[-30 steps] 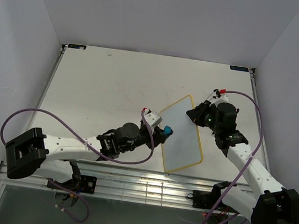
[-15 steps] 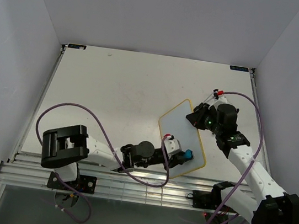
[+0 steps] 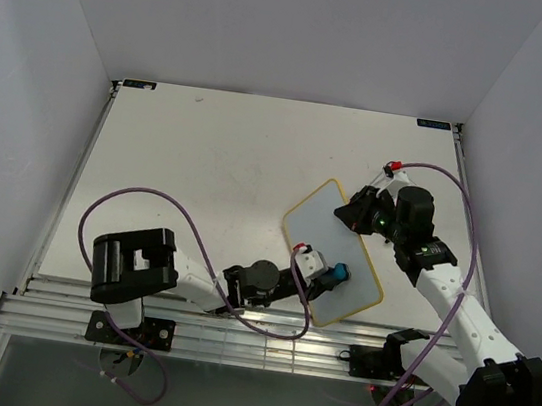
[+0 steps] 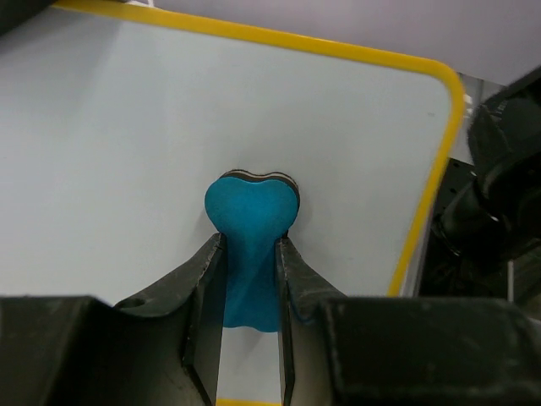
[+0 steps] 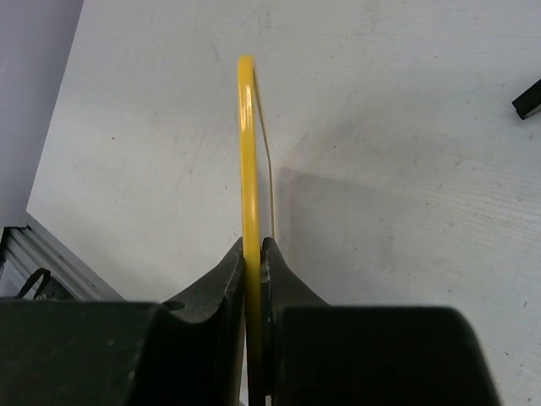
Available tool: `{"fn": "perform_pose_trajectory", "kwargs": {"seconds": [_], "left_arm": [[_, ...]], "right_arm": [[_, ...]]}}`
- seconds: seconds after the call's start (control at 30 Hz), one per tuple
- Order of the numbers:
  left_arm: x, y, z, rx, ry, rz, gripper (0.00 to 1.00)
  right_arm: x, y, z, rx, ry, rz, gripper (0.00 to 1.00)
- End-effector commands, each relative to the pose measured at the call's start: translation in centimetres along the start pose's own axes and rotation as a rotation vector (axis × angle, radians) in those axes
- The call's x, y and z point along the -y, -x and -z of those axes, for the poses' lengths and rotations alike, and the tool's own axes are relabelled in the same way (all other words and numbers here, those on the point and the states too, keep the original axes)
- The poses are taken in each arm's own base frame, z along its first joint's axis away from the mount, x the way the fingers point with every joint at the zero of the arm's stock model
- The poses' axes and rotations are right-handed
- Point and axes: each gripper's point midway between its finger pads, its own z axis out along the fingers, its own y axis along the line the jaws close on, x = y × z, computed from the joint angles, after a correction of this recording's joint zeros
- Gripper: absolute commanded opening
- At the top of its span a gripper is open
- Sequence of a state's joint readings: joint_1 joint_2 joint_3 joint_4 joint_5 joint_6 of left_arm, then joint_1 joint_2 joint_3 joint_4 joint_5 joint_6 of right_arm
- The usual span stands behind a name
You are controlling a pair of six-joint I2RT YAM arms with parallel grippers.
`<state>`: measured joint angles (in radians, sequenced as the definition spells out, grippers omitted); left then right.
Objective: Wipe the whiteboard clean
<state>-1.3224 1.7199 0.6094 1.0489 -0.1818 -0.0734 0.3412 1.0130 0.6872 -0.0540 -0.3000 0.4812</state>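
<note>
Since 1 s ago left claw (image 3: 332, 276) swung w/ eraser (image 3: 341, 272) from board's left edge to near-right part; board (image 3: 317, 222) turned a bit, far end left, near end right; we see left claw clenched on eraser, its head pressed on white face; right claw (image 3: 355, 213) clenched on yellow frame, far-right edge; board held up mid-right above table (image 3: 207, 154), long axis far-left to near-right; most of face lies far-left of eraser, so we judge next stroke goes that way; no marks visible.

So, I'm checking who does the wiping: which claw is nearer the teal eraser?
Left. The left claw is shut on the eraser over the whiteboard's face; the right claw clamps the whiteboard's edge, apart from the eraser.
</note>
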Motion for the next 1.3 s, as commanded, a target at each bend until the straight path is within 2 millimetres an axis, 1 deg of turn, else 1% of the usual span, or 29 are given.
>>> {"fn": "perform_pose_trajectory", "kwargs": {"seconds": [0.0,0.03,0.1,0.13,0.2,0.23,0.27,0.33,0.47,0.5,0.53,0.57,0.6,0.63,0.67,0.7,0.73,0.8,0.83,0.87,0.9,0.93,1.03,1.07,1.13,1.17,1.2,1.23,1.27], "left_arm": [[-4.6,-0.7,0.5,-0.018,0.147,0.029,0.00],[-6.2,-1.2,0.8,-0.030,0.184,0.037,0.00],[-7.5,-1.5,1.3,-0.033,0.214,0.057,0.00],[-8.7,-1.7,1.8,-0.034,0.253,0.072,0.00],[-9.9,-1.9,2.4,-0.035,0.303,0.080,0.00],[-11.2,-1.9,3.0,-0.030,0.368,0.088,0.00],[-11.8,-2.1,3.5,-0.036,0.399,0.092,0.00],[-13.5,-2.0,4.8,-0.036,0.500,0.130,0.00],[-15.4,-1.6,6.9,-0.054,0.640,0.198,0.00],[-15.7,-1.8,7.4,-0.070,0.668,0.214,0.00],[-16.1,-2.9,8.4,-0.129,0.710,0.213,0.00],[-16.3,-2.2,8.6,-0.109,0.736,0.258,0.00],[-16.4,-2.4,8.9,-0.123,0.753,0.273,0.00],[-16.4,-3.5,9.8,-0.184,0.780,0.276,0.00],[-16.7,-3.6,10.2,-0.195,0.804,0.284,0.00],[-16.6,-3.3,10.4,-0.184,0.819,0.327,0.00],[-16.7,-4.1,11.2,-0.229,0.842,0.325,0.00],[-16.6,-4.0,11.8,-0.230,0.870,0.375,0.00],[-16.7,-4.2,12.0,-0.238,0.886,0.402,0.00],[-16.6,-5.4,13.1,-0.307,0.916,0.398,0.00],[-16.5,-6.0,13.2,-0.345,0.922,0.404,0.00],[-16.4,-6.3,13.5,-0.397,0.942,0.408,0.00],[-16.4,-6.8,13.8,-0.481,0.986,0.395,0.00],[-16.5,-6.8,13.9,-0.490,0.998,0.393,0.00],[-16.6,-6.9,13.8,-0.519,1.011,0.385,0.00],[-16.5,-7.0,13.8,-0.529,1.014,0.384,0.00],[-16.6,-7.0,13.9,-0.536,1.022,0.384,0.04],[-16.6,-7.2,13.9,-0.553,1.020,0.371,0.15],[-16.6,-7.0,13.7,-0.553,1.018,0.370,0.23]], "right_arm": [[-5.2,2.5,1.9,0.050,0.200,0.005,0.08],[-5.1,2.1,2.0,0.040,0.200,-0.003,0.08],[-5.0,1.6,2.6,0.030,0.185,-0.008,0.08],[-4.9,2.0,2.8,0.041,0.177,0.004,0.08],[-4.3,2.1,3.1,0.045,0.150,0.000,0.08],[-4.2,2.3,3.3,0.053,0.146,0.004,0.08],[-4.1,2.5,3.3,0.060,0.139,0.009,0.08],[-3.0,3.0,3.4,0.077,0.075,0.027,0.08],[-1.6,3.0,3.5,0.072,0.002,0.075,0.08],[-1.2,3.4,3.6,0.083,-0.029,0.088,0.08],[-0.8,3.3,3.8,0.077,-0.049,0.098,0.08],[-0.3,3.4,3.9,0.082,-0.078,0.129,0.08],[-0.4,3.9,4.1,0.085,-0.082,0.148,0.08],[-0.2,3.6,4.1,0.063,-0.092,0.159,0.08],[-0.2,3.7,4.1,0.052,-0.093,0.173,0.08],[-0.6,4.6,4.3,0.058,-0.087,0.215,0.08],[-0.6,4.8,4.2,0.044,-0.090,0.230,0.08],[-0.6,4.9,4.4,0.013,-0.092,0.281,0.08],[-1.2,5.8,4.5,0.018,-0.084,0.310,0.08],[-1.2,6.0,4.7,0.007,-0.088,0.325,0.08],[-1.4,6.4,4.8,0.008,-0.091,0.346,0.08],[-1.6,7.7,5.0,0.017,-0.101,0.394,0.08],[-1.1,8.8,5.0,-0.012,-0.149,0.445,0.08],[-1.9,10.4,5.4,0.012,-0.142,0.494,0.08],[-1.8,11.1,5.3,-0.013,-0.154,0.535,0.08],[-2.3,12.6,5.7,0.013,-0.168,0.561,0.08],[-2.0,12.9,5.8,0.003,-0.185,0.577,0.08],[-1.3,13.1,5.2,-0.018,-0.202,0.587,0.08],[-1.0,14.3,5.4,-0.005,-0.224,0.617,0.08]]}}
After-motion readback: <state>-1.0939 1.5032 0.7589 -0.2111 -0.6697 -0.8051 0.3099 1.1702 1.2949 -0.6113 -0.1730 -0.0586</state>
